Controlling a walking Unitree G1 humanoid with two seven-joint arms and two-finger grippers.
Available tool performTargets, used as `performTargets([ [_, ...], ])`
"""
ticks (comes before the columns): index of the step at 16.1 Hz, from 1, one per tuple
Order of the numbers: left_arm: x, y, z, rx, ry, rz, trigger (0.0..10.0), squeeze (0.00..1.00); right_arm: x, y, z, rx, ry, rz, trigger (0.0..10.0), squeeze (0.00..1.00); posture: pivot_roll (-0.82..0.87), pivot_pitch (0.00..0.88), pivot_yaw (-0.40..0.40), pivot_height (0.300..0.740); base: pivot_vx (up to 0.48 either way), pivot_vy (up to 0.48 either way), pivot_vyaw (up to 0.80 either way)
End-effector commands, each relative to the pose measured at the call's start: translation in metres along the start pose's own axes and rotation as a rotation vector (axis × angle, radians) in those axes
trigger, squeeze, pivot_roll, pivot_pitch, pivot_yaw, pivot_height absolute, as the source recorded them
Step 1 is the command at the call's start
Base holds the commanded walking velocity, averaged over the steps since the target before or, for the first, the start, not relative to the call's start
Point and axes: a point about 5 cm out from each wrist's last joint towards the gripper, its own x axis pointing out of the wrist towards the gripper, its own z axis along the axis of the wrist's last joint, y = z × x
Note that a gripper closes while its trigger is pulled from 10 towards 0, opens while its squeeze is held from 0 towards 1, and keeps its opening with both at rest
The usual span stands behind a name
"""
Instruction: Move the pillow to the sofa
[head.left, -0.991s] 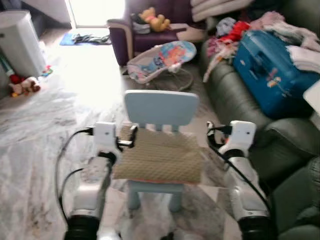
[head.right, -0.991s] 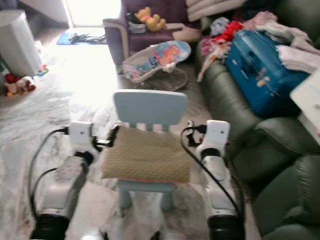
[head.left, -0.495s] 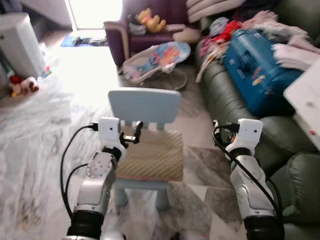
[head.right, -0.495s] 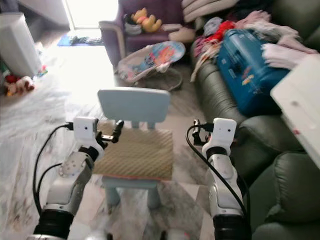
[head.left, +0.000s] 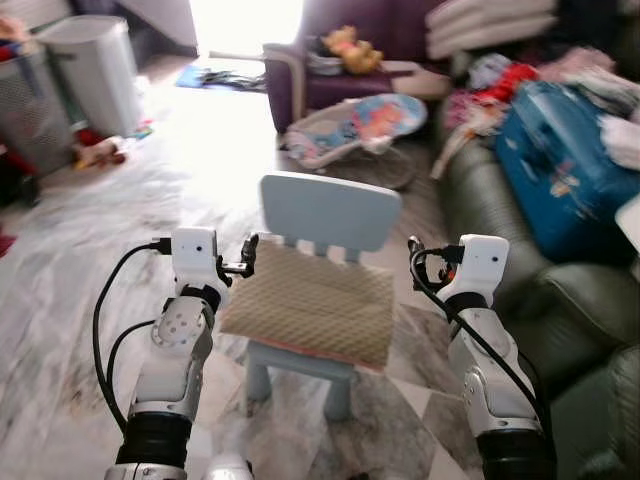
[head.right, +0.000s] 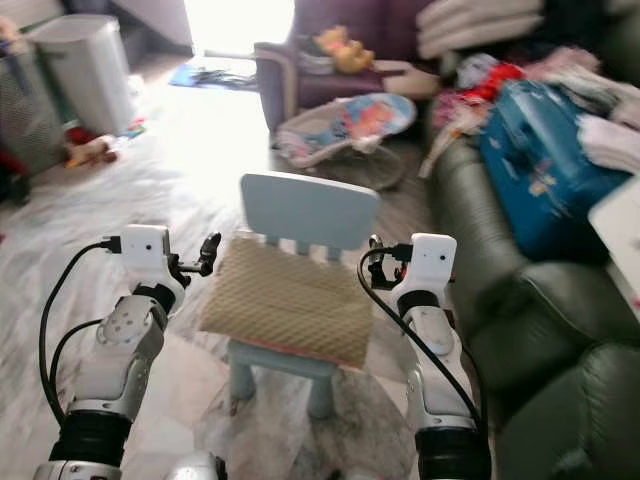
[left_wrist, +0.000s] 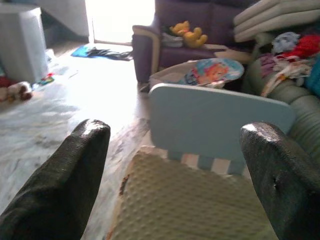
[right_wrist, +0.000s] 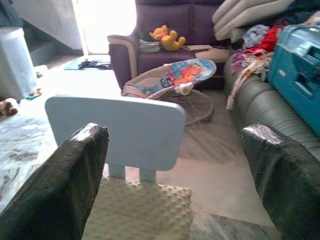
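At frame centre the pillow lies on the chair, flanked by the wide-spread left gripper and right gripper.

The pillow is tan with a dimpled quilted pattern and a reddish edge. The chair is pale blue. The sofa is dark green, the suitcase bright blue, the armchair deep purple, the plush toy yellow. The floor is grey-veined white marble. The bin is white.
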Motion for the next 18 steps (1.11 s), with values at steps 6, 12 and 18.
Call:
performTargets([
  [6, 0.0056, 0.0031, 0.0038, 0.010, 0.000, -0.016, 10.0, 0.00, 0.0033, -0.0059, 0.0045, -0.011, -0.007, -0.037, 10.0, 0.00, -0.05, 0.000, -0.022, 0.740, 0.175, 0.000, 0.00],
  [12, 0.0076, 0.0004, 0.0040, 0.006, 0.000, -0.029, 10.0, 0.00, 0.0037, -0.0035, 0.0034, -0.002, 0.002, -0.018, 10.0, 0.00, -0.05, 0.000, -0.024, 0.740, 0.295, 0.000, 0.00],
  [18, 0.0074, 0.0004, 0.0030, 0.005, 0.006, -0.032, 10.0, 0.00, 0.0037, -0.0025, 0.0020, -0.002, 0.013, -0.010, 10.0, 0.00, -0.05, 0.000, -0.022, 0.740, 0.301, 0.000, 0.00],
])
